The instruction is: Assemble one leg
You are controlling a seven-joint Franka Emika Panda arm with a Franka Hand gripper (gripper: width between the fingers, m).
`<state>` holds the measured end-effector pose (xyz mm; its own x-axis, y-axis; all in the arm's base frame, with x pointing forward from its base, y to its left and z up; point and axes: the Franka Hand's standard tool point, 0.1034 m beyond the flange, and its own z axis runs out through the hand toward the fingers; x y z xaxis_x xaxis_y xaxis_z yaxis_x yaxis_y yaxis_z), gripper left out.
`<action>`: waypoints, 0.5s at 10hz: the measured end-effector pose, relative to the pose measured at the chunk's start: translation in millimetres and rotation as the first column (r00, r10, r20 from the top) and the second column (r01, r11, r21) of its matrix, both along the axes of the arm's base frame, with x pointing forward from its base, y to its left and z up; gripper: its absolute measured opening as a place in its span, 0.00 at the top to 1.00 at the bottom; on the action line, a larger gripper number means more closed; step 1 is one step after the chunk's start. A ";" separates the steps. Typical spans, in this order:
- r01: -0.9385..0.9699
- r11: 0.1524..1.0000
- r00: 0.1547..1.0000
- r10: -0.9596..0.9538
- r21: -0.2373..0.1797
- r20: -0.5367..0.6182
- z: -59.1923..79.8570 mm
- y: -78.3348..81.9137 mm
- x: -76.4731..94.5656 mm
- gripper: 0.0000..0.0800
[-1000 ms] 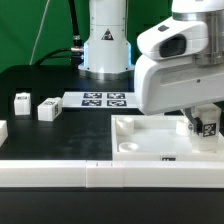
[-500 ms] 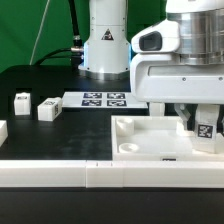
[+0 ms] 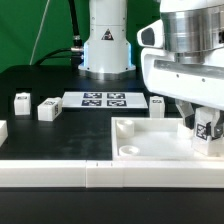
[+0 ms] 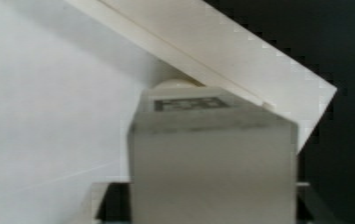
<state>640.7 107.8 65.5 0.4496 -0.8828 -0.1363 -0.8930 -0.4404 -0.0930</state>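
**Desk:** Where is the leg?

**Photographer:** The Panda arm's end effector (image 3: 206,136) holds the leg (image 3: 207,127), a small white block with its marker tag facing out. The fingers are closed against its sides. The leg is being screwed into a corner of the white tabletop panel (image 3: 150,132), which lies directly beneath the end effector on the black surface (image 3: 70,130).

**Desk:** Is it lined up with a socket?

**Photographer:** Yes. Two round corner sockets show well to the side of the end effector, and the leg stands at another. In the wrist view the leg (image 4: 209,155) sits close against the panel's raised edge (image 4: 227,60).

**Desk:** What could go wrong?

**Photographer:** Most likely a miss. Lowered off-centre, the leg would land on the rim, then tilt in the grip or shove the panel aside. A light pinch could also let it twist.

**Desk:** Anything nearby?

**Photographer:** Another tagged block (image 3: 157,103) stands near, beyond the end effector. The marker board (image 3: 105,99) and a further block (image 3: 47,110) sit well apart.
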 end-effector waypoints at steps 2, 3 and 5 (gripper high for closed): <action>0.220 0.975 0.975 -0.220 0.009 -0.038 -0.3 0.0 -0.1 0.63; 0.304 0.953 0.951 -0.303 0.009 -0.054 -0.5 -0.6 -0.1 0.63; 0.417 0.909 0.906 -0.415 0.014 -0.081 -0.3 0.0 -0.1 0.63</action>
